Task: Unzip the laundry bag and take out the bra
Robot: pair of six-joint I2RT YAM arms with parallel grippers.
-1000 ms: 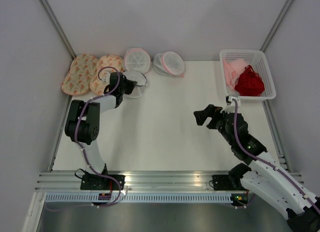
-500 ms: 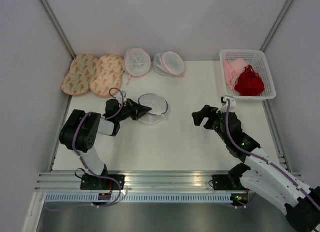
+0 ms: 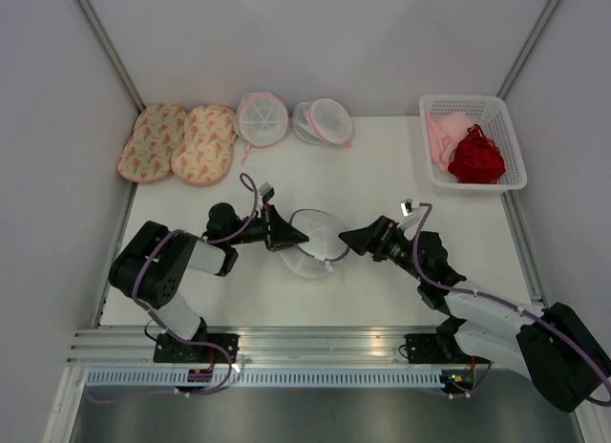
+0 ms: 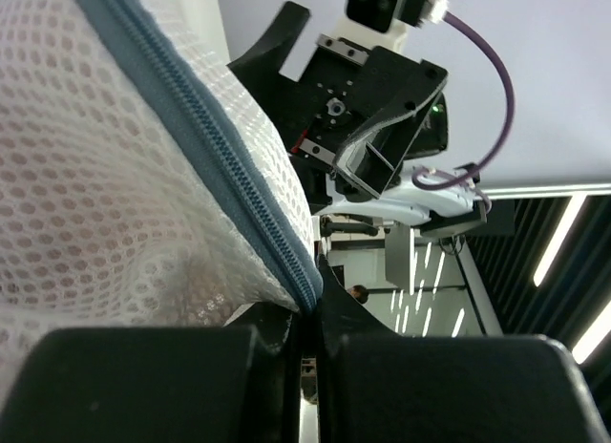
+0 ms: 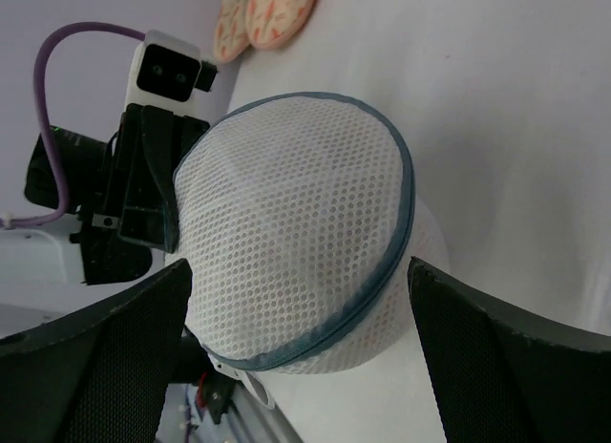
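The laundry bag [image 3: 317, 241], a domed white mesh pouch with a dark grey zipper rim [image 4: 218, 142], is held up above the middle of the table between both arms. My left gripper [image 3: 291, 238] is shut on the bag's zipper edge at its left side; in the left wrist view the jaws [image 4: 310, 321] pinch the rim. My right gripper [image 3: 349, 241] stands open just right of the bag. In the right wrist view its fingers [image 5: 95, 367] flank the mesh dome [image 5: 296, 214] without touching it. The bra is hidden.
A white basket [image 3: 463, 98] at the back right holds a dark red garment [image 3: 475, 157] and pale pink cloth [image 3: 439, 135]. Two pink-trimmed mesh pouches [image 3: 261, 116] [image 3: 326, 121] and two patterned pads [image 3: 153, 140] [image 3: 203, 143] line the back edge.
My left gripper closed on the laundry bag and lifted and carried it from the back left to above the table's middle. My right arm swung left and lower until its open jaws flank the bag.
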